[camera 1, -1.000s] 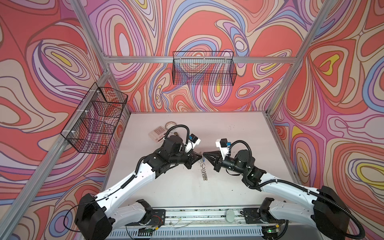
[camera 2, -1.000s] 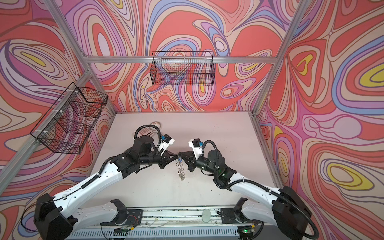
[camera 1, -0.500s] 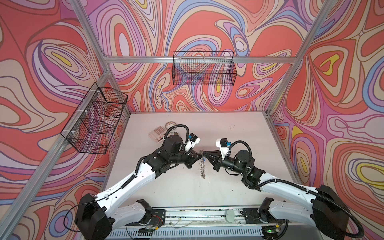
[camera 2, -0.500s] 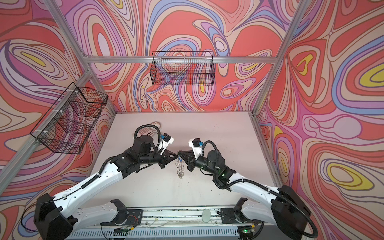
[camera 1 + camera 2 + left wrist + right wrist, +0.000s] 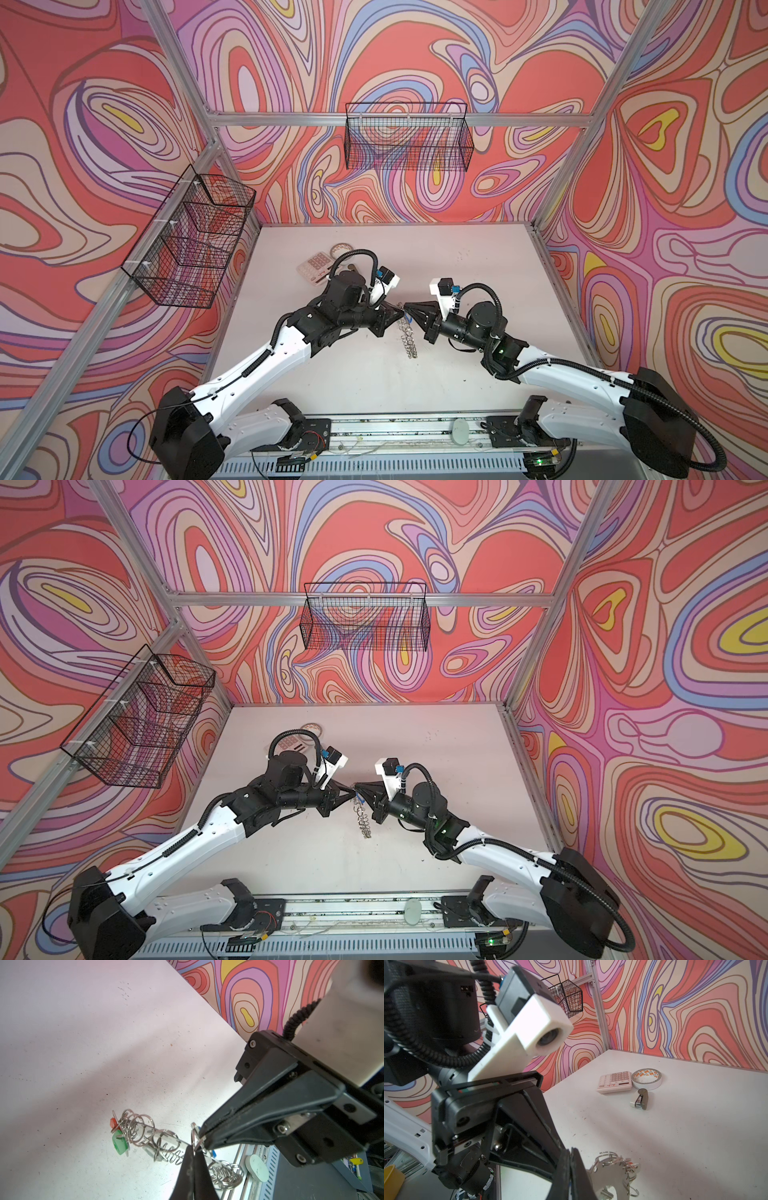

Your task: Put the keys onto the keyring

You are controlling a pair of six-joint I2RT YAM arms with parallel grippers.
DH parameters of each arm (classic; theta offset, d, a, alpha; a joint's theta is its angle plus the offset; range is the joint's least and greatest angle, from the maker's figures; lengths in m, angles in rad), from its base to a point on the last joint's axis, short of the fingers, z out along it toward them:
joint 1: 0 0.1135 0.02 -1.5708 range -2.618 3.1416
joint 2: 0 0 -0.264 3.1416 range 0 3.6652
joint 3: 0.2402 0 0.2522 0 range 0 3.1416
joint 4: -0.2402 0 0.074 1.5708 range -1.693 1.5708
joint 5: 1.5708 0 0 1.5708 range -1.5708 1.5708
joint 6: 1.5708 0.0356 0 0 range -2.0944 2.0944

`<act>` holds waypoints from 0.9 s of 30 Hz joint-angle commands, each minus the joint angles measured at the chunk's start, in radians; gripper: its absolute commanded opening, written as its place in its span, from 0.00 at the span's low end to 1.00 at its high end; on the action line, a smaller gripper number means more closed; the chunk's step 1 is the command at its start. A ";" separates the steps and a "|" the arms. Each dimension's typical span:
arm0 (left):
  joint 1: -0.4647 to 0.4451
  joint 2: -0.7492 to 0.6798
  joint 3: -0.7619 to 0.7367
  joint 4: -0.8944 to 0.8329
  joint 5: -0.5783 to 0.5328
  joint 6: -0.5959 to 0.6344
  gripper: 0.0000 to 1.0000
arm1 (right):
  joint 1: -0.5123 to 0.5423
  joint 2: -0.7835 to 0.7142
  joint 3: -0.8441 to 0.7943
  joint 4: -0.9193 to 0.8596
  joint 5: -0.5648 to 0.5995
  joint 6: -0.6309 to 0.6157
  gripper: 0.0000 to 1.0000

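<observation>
Last second, no real change: left gripper [image 5: 397, 311] and right gripper [image 5: 413, 308] stay tip to tip over middle of table [image 5: 457, 353], both clamped. Below them keyring [image 5: 409, 338] still hangs, slight sway only. My read: threading stalled.

Left jaws pinch keyring rim. Right jaws closed at wire loop [image 5: 195, 1136], blue tag [image 5: 213, 1153] just beside tip; loop or key, I cannot tell.

Look of keyring: flat grey disc, loops fringing rim, red tag [image 5: 113, 1122] and green tag [image 5: 119, 1142] dangling at far edge.
</observation>
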 commanded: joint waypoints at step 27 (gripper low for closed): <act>-0.014 -0.020 -0.011 0.170 0.038 -0.175 0.00 | 0.044 -0.004 -0.051 -0.069 0.252 -0.028 0.00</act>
